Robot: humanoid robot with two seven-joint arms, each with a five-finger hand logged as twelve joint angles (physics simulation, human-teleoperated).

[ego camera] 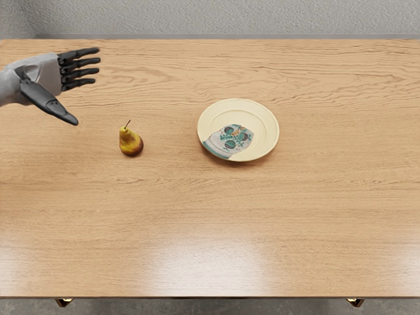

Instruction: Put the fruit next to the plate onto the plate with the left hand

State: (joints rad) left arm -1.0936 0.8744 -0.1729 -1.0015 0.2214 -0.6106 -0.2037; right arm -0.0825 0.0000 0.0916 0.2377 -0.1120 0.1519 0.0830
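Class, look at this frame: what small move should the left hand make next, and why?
Probably bring the open left hand over to the pear: it holds nothing and is apart from the fruit, which stands on the table left of the plate, not on it.

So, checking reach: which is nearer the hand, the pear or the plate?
The pear, left of the plate, sits closer to the open left hand.

Arm [8, 85] behind left hand [54, 73], off-frame
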